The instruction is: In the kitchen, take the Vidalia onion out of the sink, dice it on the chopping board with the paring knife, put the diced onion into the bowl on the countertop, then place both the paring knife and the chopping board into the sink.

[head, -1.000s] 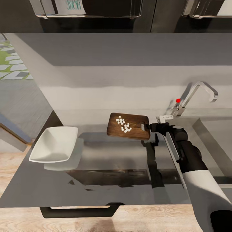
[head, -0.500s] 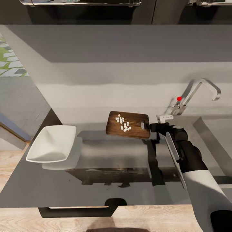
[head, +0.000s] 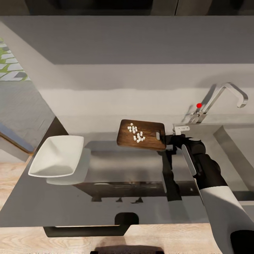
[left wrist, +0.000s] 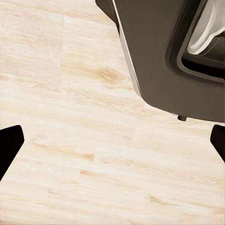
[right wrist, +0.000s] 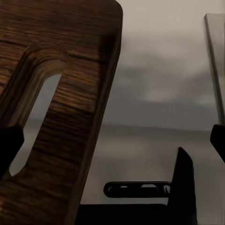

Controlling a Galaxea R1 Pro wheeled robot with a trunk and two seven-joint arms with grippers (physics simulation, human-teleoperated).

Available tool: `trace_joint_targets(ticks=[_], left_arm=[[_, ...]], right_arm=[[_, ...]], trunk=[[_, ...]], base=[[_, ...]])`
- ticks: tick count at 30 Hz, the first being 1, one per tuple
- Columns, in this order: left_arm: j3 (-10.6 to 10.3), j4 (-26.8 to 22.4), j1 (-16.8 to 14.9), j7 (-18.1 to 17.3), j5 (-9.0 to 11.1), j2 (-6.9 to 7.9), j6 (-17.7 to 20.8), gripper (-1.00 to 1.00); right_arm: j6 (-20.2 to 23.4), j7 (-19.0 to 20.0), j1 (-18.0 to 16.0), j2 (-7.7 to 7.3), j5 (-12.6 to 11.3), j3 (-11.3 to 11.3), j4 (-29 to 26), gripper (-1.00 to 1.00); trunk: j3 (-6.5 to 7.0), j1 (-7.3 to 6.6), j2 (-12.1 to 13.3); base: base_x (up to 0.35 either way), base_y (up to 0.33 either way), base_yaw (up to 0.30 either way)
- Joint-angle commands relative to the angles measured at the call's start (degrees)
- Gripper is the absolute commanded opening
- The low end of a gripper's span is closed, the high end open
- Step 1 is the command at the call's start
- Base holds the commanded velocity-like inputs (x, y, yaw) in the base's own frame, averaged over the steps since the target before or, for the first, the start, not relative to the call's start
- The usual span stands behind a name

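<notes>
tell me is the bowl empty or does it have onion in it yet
Empty: the bowl shows a bare white inside, and the diced onion lies on the chopping board.

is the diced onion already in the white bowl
No, the bowl is empty; the white onion pieces lie on the chopping board, with the right gripper open at its handle end.

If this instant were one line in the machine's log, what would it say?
right tool: open at chopping board's handle end | board: resting on countertop | diced onion: on board | bowl: empty

Grey wall, pale wood floor (visible grain), dark cabinets above.
</notes>
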Motion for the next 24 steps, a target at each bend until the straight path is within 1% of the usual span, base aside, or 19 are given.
trace_joint_targets(ticks=[1, 4, 9, 20, 24], left_arm=[[0.21, -0.10, 0.04, -0.17, 0.21, -0.06, -0.02, 1.00], [0.20, -0.09, 0.04, -0.17, 0.21, -0.09, -0.03, 1.00], [0.21, -0.03, 0.04, -0.17, 0.21, -0.05, -0.02, 1.00], [0.21, -0.02, 0.04, -0.17, 0.21, -0.04, -0.02, 1.00], [0.20, -0.02, 0.04, -0.17, 0.21, -0.05, -0.02, 1.00]], right_arm=[[0.26, -0.21, -0.04, -0.06, -0.50, 0.09, -0.05, 1.00], [0.26, -0.21, -0.04, -0.06, -0.50, 0.09, -0.05, 1.00], [0.26, -0.21, -0.04, -0.06, -0.49, 0.09, -0.05, 1.00], [0.26, -0.21, -0.04, -0.06, -0.50, 0.09, -0.05, 1.00], [0.26, -0.21, -0.04, -0.06, -0.50, 0.09, -0.05, 1.00]], trunk=[[-0.17, 0.03, -0.10], [-0.45, 0.03, -0.10], [-0.92, 0.03, -0.10], [-1.89, 0.03, -0.10], [-1.94, 0.03, -0.10]], base=[[0.000, 0.000, 0.000], [0.005, 0.000, 0.000], [0.114, 0.000, 0.000], [0.006, 0.002, 0.000], [0.000, 0.110, 0.000]])
